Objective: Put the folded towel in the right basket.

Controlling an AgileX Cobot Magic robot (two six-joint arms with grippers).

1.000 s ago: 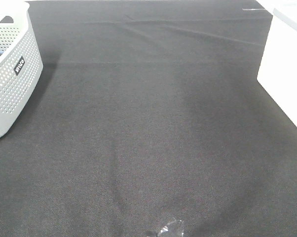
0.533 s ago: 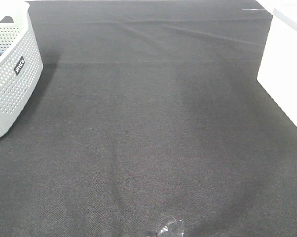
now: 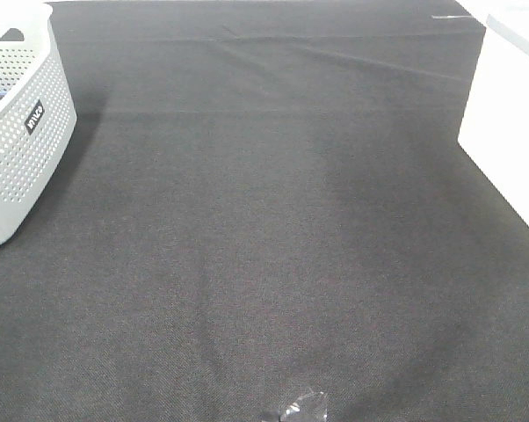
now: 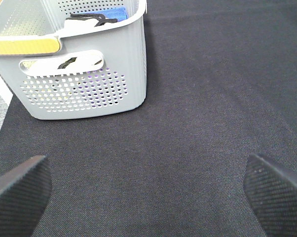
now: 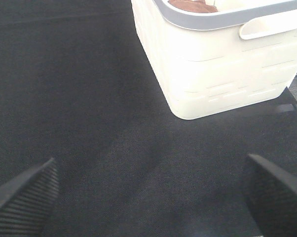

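Observation:
The right basket [image 5: 222, 69] is cream white with a grey rim; in the exterior view it shows at the right edge [image 3: 506, 132]. A brown cloth [image 5: 190, 5], seemingly the folded towel, lies inside it, mostly cut off by the frame edge. My right gripper [image 5: 148, 197] is open and empty, low over the black cloth in front of this basket. My left gripper [image 4: 148, 197] is open and empty, in front of the grey perforated left basket [image 4: 84, 74]. Neither gripper shows in the exterior view.
The grey basket [image 3: 18, 132] stands at the far left and holds a blue item [image 4: 106, 13] and black and white items. A black cloth [image 3: 264, 229] covers the table. A small shiny clear scrap [image 3: 300, 409] lies at the front edge.

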